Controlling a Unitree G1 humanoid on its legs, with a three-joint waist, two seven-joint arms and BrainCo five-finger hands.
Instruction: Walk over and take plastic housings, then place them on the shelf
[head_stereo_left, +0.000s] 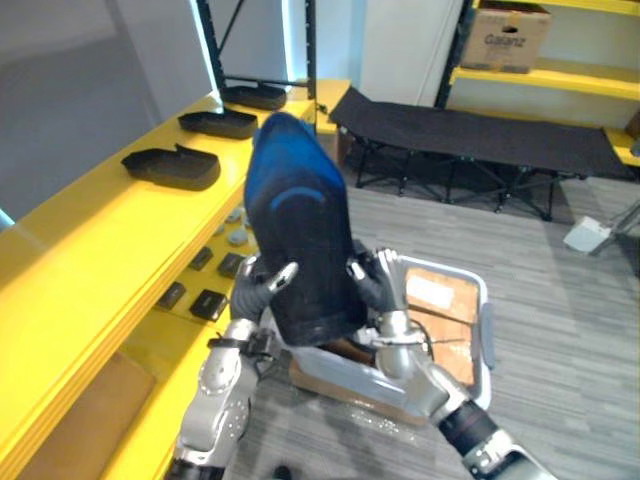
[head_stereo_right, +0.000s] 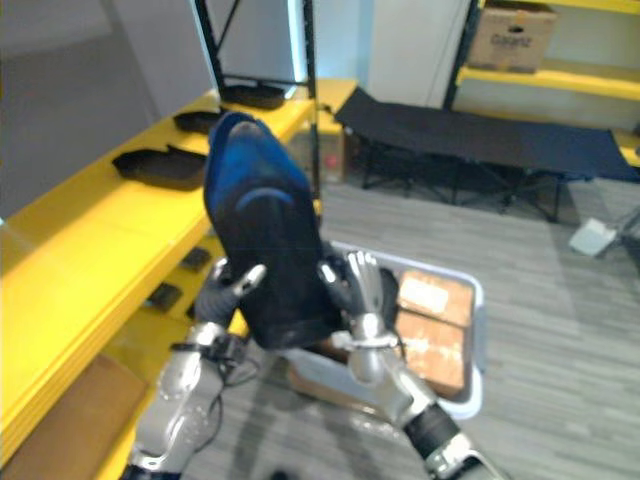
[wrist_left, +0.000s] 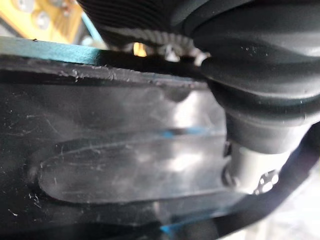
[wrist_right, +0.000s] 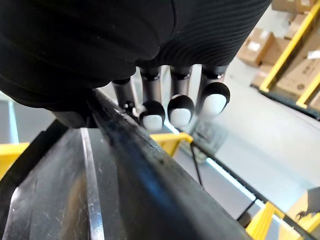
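Observation:
I hold a large dark plastic housing (head_stereo_left: 300, 230) with a blue sheen upright between both hands, above a grey tote (head_stereo_left: 484, 325). My left hand (head_stereo_left: 258, 288) grips its lower left edge, thumb laid across the front face. My right hand (head_stereo_left: 378, 285) presses against the lower right edge with its fingers (wrist_right: 181, 107) behind the rim of the housing (wrist_right: 75, 190). The left wrist view is close on the housing's glossy surface (wrist_left: 125, 150). Three similar dark housings (head_stereo_left: 172, 166) (head_stereo_left: 218, 123) (head_stereo_left: 255, 96) lie in a row on the yellow shelf (head_stereo_left: 100, 260) at my left.
The tote holds cardboard (head_stereo_left: 440, 300). Several small dark parts (head_stereo_left: 210, 302) sit on a lower yellow shelf level. A black folding cot (head_stereo_left: 470, 135) stands behind on the grey floor, and a cardboard box (head_stereo_left: 505, 38) sits on a far yellow rack.

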